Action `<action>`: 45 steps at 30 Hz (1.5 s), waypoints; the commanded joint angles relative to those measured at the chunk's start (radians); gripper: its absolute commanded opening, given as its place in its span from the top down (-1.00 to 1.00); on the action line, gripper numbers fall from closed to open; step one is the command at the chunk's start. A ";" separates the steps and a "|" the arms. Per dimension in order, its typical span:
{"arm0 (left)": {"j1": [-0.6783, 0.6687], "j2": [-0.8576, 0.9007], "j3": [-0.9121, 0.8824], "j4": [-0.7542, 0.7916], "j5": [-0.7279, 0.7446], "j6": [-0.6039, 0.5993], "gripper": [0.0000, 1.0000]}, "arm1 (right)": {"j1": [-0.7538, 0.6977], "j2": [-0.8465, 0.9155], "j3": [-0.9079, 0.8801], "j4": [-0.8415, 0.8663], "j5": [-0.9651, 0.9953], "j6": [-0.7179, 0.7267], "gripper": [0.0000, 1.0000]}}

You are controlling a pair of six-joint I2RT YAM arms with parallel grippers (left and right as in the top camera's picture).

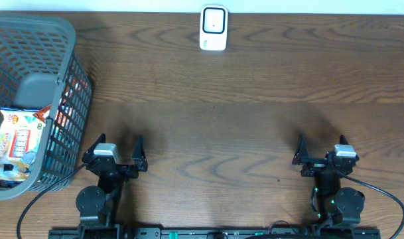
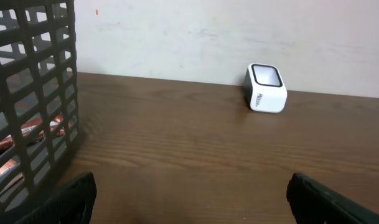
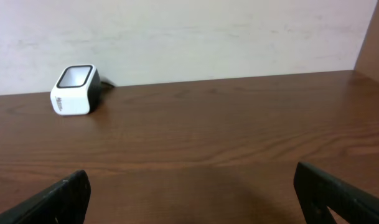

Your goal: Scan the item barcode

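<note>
Noted dark wood-grain counter (image 1: 241,133), pale wall (image 2: 208,31) behind. Found white scanner (image 1: 213,28) at its far edge, snack packet (image 1: 19,143) inside grey basket (image 1: 72,119) at left. Observed left end effector (image 1: 117,147) and right end effector (image 1: 320,149) fully spread, both empty.

Far back on the desk (image 1: 241,126), just before the wall: small white scanner (image 1: 213,28), pale window rimmed in black, standing upright with the window tilted upward. At the left, inside the grey slatted basket (image 1: 72,99): colourful snack packet (image 1: 19,141), yellow and red print, lying face up.
</note>
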 commanded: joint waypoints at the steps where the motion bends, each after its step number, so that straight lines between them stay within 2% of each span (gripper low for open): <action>1: -0.004 -0.008 -0.021 -0.026 -0.006 0.009 -0.96 | 0.002 -0.003 -0.004 -0.002 0.012 -0.012 -0.99; 28: -0.004 -0.008 0.002 -0.026 0.006 -0.011 -0.96 | 0.002 -0.003 -0.004 -0.002 0.012 -0.012 -0.98; 31: -0.004 -0.008 0.044 -0.026 0.007 -0.032 -0.96 | 0.002 -0.003 -0.004 -0.002 0.012 -0.012 -0.98; 36: -0.004 0.022 0.145 -0.027 0.119 -0.034 -0.96 | 0.002 -0.003 -0.004 -0.002 0.012 -0.012 -0.99; 45: -0.004 0.296 0.475 -0.204 0.135 -0.048 -0.96 | 0.002 -0.003 -0.004 -0.002 0.012 -0.012 -0.99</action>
